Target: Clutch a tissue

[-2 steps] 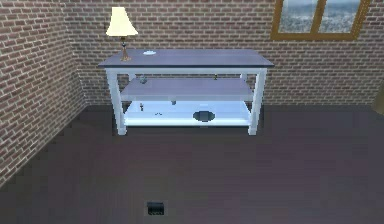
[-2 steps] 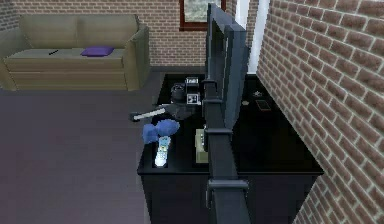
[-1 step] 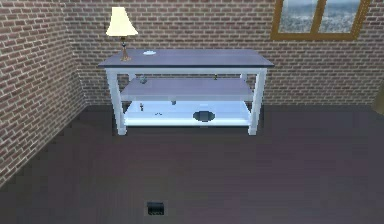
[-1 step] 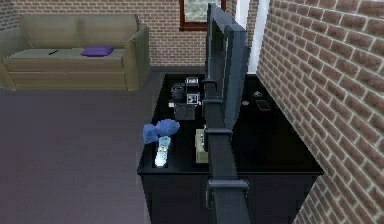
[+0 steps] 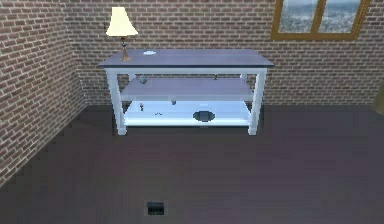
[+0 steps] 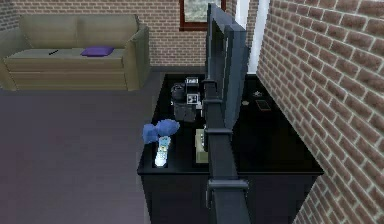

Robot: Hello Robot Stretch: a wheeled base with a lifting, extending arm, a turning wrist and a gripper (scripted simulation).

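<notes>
One small, pale, boxy object.

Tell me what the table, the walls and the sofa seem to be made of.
Table: probably painted wood, white matte legs and shelves, dark smooth top.
Walls: brick, reddish-brown blocks with pale mortar lines.
Sofa: likely fabric, dull olive-tan, soft rounded cushions, no shine.

Table: we see a dark top and two white shelves below.
Top, left end: lamp, with a pale dish just beside it.
Bottom shelf: dark bowl, right of middle.
Stand: TV upright mid-top.
Stand, left edge: blue lump, box near it.
Sofa: we see a purple cushion.
</notes>
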